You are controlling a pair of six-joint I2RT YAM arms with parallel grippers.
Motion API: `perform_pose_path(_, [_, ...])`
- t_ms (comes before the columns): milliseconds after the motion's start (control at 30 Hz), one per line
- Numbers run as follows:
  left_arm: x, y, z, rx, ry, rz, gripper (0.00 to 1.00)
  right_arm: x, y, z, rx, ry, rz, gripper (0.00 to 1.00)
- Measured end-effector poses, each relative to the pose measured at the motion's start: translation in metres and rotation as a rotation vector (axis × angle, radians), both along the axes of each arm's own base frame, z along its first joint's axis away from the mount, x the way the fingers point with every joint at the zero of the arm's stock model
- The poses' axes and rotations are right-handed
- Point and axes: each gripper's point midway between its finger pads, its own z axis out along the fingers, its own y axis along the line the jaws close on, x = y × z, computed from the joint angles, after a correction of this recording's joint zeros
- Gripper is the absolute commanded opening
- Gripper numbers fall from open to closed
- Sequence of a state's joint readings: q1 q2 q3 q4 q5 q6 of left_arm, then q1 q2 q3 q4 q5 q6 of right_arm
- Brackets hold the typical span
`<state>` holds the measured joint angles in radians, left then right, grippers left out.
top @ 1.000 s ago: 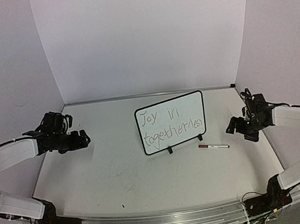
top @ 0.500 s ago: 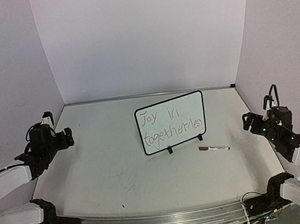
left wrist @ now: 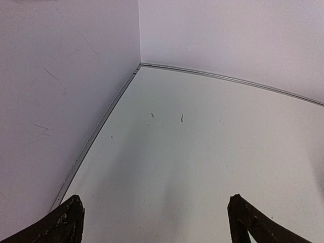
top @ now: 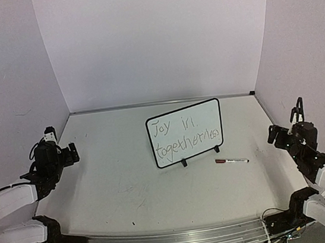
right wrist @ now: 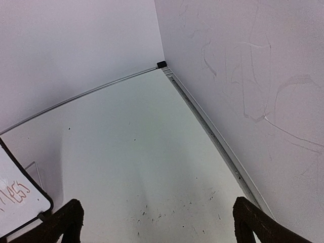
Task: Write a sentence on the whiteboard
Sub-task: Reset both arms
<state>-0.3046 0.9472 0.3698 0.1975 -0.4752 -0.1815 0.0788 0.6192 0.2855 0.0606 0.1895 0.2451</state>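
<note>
Both arms have drawn back toward the near corners. Left pincer (top: 64, 151) gapes wide, empty; whiteboard (top: 179, 155) stands upright mid-tabletop (top: 117, 187) bearing the sentence (top: 186, 135), marker (top: 232, 160) just beside its right foot; right pincer (top: 285, 123) spread wide, empty.

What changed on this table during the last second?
The left gripper pulled back leftward and the right gripper rightward, both away from the middle toward the near edge. Both are open and empty; nothing was gripped or released. The whiteboard, its sentence and the marker stayed put.
</note>
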Motion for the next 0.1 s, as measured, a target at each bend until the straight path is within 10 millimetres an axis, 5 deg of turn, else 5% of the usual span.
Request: perform_pose_path(100, [-0.0016, 0.0007, 0.0017, -0.002, -0.013, 0.000, 0.99, 0.0005, -0.0002, -0.0026, -0.003, 0.010, -0.001, 0.98])
